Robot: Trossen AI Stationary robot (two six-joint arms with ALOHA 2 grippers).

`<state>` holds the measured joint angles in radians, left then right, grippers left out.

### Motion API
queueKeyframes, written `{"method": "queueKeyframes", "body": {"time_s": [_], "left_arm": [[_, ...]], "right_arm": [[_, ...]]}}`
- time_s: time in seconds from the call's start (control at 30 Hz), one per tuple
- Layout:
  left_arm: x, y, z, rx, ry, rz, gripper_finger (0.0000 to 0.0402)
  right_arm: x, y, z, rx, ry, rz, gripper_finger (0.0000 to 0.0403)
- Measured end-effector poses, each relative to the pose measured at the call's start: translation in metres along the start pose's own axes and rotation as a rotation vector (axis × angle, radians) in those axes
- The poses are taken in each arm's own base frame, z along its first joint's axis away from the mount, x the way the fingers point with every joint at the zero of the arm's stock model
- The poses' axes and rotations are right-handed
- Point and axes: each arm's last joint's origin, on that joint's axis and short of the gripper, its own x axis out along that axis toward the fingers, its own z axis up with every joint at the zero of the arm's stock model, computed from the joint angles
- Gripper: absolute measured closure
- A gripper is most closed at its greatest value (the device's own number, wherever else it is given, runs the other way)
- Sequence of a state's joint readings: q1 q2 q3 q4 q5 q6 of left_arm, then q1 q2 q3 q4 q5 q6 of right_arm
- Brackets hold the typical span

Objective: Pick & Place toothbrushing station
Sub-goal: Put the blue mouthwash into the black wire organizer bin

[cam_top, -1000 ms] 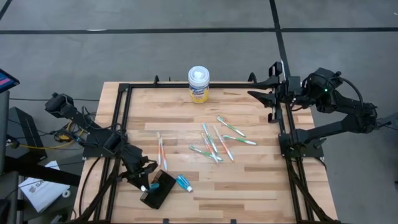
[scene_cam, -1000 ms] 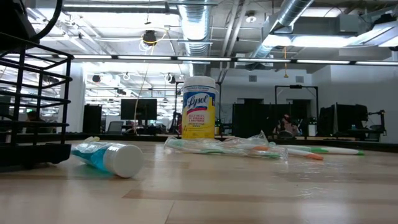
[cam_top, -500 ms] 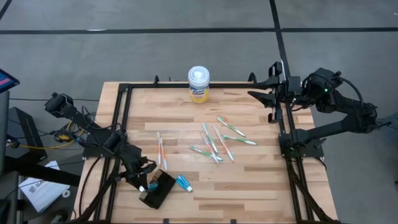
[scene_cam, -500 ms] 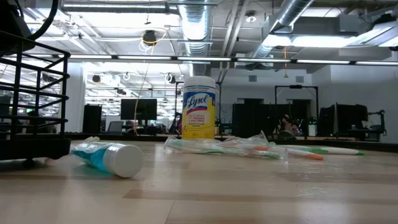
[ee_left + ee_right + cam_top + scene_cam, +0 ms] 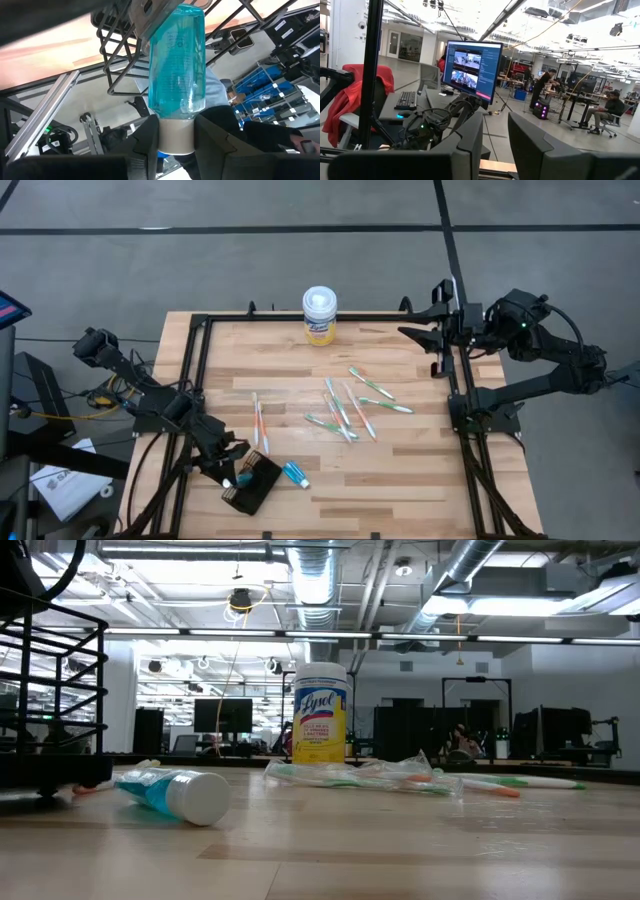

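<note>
The toothbrushing station, a black wire holder, stands near the table's near left corner; it fills the left side of the low view. My left gripper is beside it, shut on a blue tube with a white cap. The tube's far end reaches in among the station's wires. A second blue tube lies on the table just right of the station. My right gripper waits open, raised at the table's far right. My left gripper pinches the blue tube's white cap between its two fingers. The tube points away along the fingers, clear of the table at the cap end. Whether its far end presses on the station's wires cannot be told.
A yellow-labelled wipes canister stands at the far edge. Wrapped toothbrushes lie scattered at mid-table, two orange ones just beyond the station. A black frame borders the table.
The station has shifted a little toward the table's left edge and turned slightly; in the low view its base sits higher and farther left than before. My left gripper has stayed nearly in place, still shut on the tube's cap.
</note>
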<state>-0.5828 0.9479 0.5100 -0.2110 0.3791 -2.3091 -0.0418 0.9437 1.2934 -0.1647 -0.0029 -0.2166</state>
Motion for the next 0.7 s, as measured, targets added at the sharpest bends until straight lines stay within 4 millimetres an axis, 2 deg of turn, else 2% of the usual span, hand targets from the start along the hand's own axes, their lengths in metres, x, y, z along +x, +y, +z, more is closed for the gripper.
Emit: {"method": "queueKeyframes", "body": {"time_s": [0.2,0.7], "left_arm": [[-0.009,-0.0004,-0.0015,0.006,0.004,-0.044,0.0317],[-0.008,-0.0054,0.0012,0.001,-0.001,-0.068,0.0317]], "right_arm": [[0.0,-0.0001,-0.0002,0.0,0.002,-0.001,0.032],[-0.0008,-0.0003,0.0006,0.007,-0.002,-0.004,0.032]]}}
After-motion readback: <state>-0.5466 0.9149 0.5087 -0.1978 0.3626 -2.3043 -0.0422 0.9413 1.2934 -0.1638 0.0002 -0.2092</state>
